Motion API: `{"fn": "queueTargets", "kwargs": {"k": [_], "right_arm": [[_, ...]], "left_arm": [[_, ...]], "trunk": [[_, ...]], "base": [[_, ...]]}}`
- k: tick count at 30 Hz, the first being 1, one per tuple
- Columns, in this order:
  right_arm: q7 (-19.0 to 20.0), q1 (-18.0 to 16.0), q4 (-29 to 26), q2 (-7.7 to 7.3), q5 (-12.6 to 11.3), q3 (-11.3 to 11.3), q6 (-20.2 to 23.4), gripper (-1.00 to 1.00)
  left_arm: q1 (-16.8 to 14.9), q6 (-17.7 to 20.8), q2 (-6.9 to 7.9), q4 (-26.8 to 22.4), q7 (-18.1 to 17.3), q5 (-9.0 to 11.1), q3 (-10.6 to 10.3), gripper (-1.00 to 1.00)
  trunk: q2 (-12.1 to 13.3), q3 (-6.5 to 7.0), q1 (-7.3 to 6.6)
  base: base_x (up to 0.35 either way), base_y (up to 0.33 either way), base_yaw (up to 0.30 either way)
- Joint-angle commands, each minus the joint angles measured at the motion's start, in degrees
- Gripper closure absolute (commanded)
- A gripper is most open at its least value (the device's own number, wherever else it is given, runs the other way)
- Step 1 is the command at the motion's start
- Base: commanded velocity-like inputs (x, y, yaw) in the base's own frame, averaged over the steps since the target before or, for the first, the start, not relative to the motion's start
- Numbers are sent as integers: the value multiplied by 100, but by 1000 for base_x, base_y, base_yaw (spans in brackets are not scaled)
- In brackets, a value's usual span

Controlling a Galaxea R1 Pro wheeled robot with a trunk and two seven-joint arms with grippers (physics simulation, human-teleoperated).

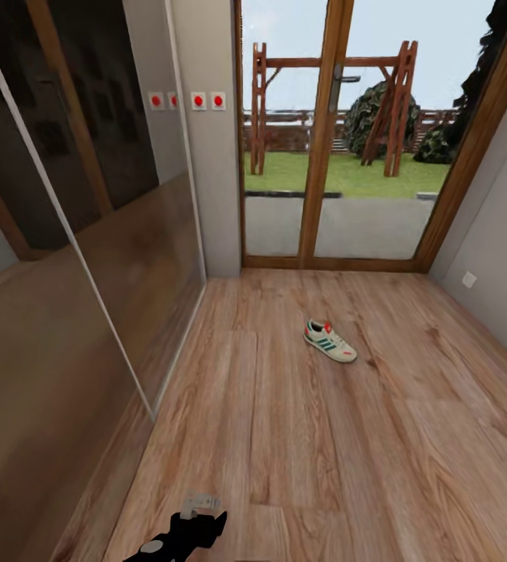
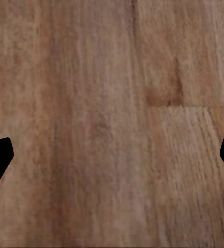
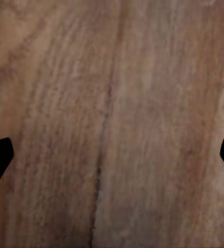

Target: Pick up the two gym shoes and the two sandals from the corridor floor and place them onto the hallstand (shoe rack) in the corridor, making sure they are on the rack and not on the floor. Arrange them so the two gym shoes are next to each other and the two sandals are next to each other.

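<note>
One low white sneaker with green side stripes and red-orange heel patch (image 1: 330,341) lies alone mid-corridor on the light-brown wood-plank floor (image 1: 284,437), well short of the glass doors w/ timber frame (image 1: 327,133). Left gripper (image 2: 112,157) and right gripper (image 3: 112,157) both hang spread wide over bare planks, holding nothing. Risk: approaching too fast could nudge the shoe away — or clip the dark glass-fronted wardrobe (image 1: 66,234) at left.
</note>
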Motion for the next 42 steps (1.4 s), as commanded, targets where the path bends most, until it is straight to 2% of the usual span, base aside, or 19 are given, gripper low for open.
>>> {"fn": "queueTargets", "kwargs": {"k": [1, 32, 42], "right_arm": [[-1, 0, 0, 0, -1, 1, 0, -100], [3, 0, 2, 0, -2, -4, 0, -100], [4, 0, 2, 0, -3, -1, 0, -100]], "left_arm": [[0, 0, 0, 0, 0, -1, 0, -100], [0, 0, 1, 0, 0, -3, 0, -100], [0, 0, 0, 0, 0, -3, 0, -100]], "trunk": [[0, 0, 0], [0, 0, 0], [0, 0, 0]], "base": [[346, 0, 0], [347, -12, 0], [321, -111, 0]]}}
